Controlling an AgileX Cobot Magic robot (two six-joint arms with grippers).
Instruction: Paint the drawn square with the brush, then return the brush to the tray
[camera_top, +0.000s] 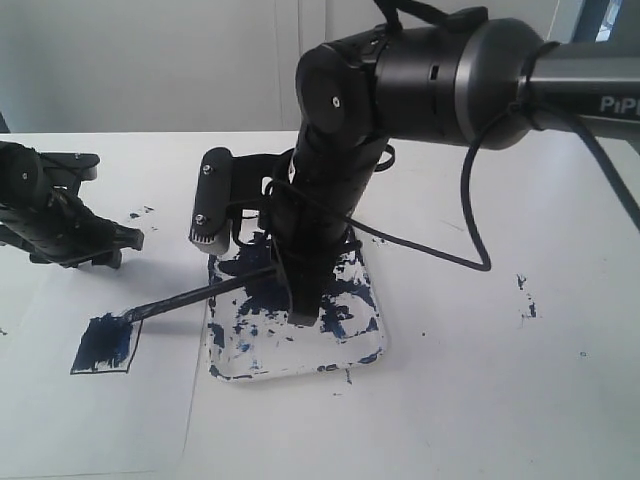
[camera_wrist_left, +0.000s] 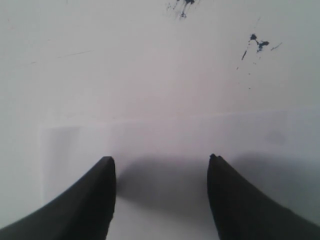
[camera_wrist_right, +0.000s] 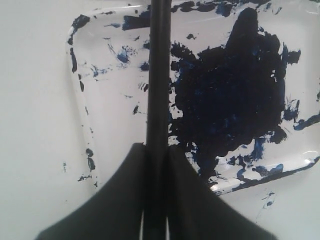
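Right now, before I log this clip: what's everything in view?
drawn square: one, black outline, mostly filled navy, on the paper
brush: one, black, tip on the square's corner
tray: one, white smeared navy, beside the square
paper: one sheet, white, under the square
paint specks: several, navy, on the table, exterior view's right side
table: one, white, beneath everything
left gripper: one, black, open, empty, at the exterior view's left
right gripper: one, black, shut on the brush, over the tray
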